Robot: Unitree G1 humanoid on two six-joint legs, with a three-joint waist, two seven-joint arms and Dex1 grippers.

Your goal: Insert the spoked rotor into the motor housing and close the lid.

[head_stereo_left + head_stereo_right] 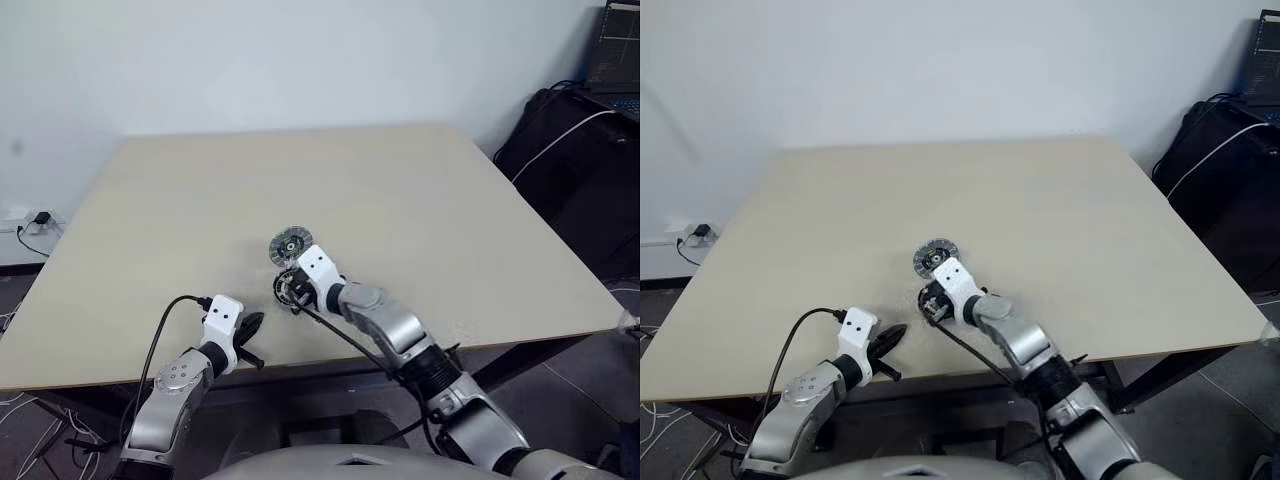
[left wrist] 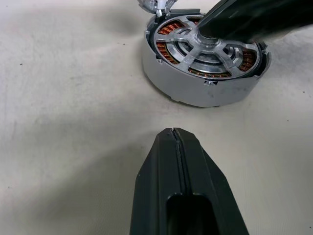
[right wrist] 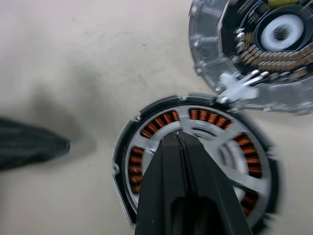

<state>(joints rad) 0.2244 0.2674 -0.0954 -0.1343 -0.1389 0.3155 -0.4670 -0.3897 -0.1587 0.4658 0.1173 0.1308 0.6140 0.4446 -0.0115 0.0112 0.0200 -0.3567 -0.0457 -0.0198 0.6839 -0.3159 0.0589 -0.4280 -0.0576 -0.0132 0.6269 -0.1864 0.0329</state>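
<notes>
Right tool (image 3: 180,139) clenched — tips over the motor housing (image 3: 146,132); left tool (image 2: 174,134) clenched nearby.

Right arm reaches in over the pale beige counter (image 1: 1060,220), its end effector (image 1: 930,303) down on a small dark round part lying near the front edge, fingers hidden under the white wrist block. Just beyond it, touching or nearly so, lies the round silvery-grey ribbed disc with a dark hub (image 1: 933,256). Left end effector (image 1: 890,338) rests low at the counter's front edge, black fingers pressed together, well apart from both parts.
</notes>
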